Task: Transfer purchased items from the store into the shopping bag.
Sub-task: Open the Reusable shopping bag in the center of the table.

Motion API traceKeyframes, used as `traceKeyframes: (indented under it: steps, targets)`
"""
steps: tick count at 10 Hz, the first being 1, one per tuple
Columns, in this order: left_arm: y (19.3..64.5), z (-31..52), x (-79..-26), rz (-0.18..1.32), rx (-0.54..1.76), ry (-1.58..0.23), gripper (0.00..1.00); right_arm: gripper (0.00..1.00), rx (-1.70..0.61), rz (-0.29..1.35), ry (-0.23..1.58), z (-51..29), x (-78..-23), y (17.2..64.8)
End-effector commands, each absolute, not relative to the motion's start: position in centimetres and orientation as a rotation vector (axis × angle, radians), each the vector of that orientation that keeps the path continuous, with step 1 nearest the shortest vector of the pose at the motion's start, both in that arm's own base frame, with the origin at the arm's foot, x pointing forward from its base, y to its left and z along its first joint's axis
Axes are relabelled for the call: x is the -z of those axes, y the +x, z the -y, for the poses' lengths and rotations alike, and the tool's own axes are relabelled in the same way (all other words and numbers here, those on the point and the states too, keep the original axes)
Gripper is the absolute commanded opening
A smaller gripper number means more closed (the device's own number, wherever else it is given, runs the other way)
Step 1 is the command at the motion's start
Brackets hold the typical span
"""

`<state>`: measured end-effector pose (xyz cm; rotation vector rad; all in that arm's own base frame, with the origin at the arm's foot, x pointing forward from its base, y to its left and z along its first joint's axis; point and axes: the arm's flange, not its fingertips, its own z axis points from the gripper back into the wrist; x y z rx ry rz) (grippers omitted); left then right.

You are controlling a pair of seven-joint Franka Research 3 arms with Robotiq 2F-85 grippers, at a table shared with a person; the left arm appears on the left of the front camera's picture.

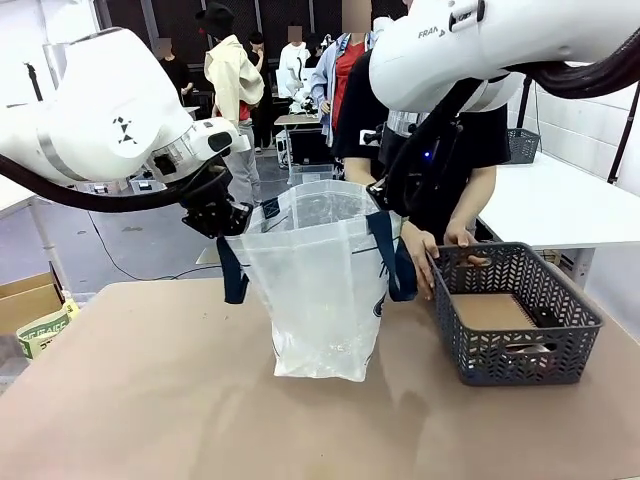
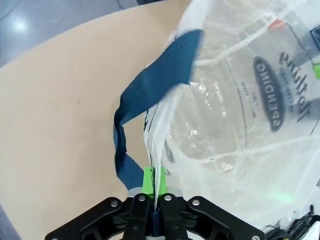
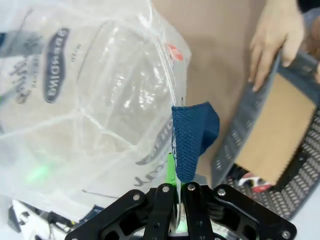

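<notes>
Two black grippers with green pads are clamping opposite rims of the translucent white plastic shopping bag (image 1: pixel 320 290) with navy straps, which is standing upright mid-way across the brown table (image 1: pixel 140 400). The left gripper (image 1: pixel 222 218) and the right gripper (image 3: pixel 176 187) are each pinching the rim by a strap and holding the mouth wide. The bag is looking empty, so filling seems not yet begun. Just beyond, a person's hand (image 1: pixel 420 262) is resting on the dark grey mesh basket (image 1: pixel 520 345); whether it holds the purchased items cannot be told.
</notes>
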<state>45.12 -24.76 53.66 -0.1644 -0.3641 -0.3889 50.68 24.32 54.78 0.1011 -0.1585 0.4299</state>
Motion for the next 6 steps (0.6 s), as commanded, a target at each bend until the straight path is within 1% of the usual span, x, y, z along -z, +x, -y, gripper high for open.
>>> traceKeyframes:
  steps: [1, 2, 5, 6]
  targets:
    - [44.7, 24.5, -53.4, 0.363, 0.399, -0.071, 0.0, 0.0, -0.505, 0.21, 0.034, -23.5, -54.5, 51.2]
    - [44.7, 24.5, -53.2, 0.357, 0.413, -0.057, 0.0, 0.0, -0.535, 0.221, 0.023, -23.4, -54.6, 51.6]
    - [44.5, 25.6, -52.2, 0.355, 0.38, -0.17, 0.0, 0.0, -0.592, 0.192, 0.044, -24.5, -53.5, 51.3]
    - [44.3, 25.9, -51.8, 0.343, 0.392, -0.183, 0.0, 0.0, -0.585, 0.191, 0.065, -24.6, -53.1, 51.0]
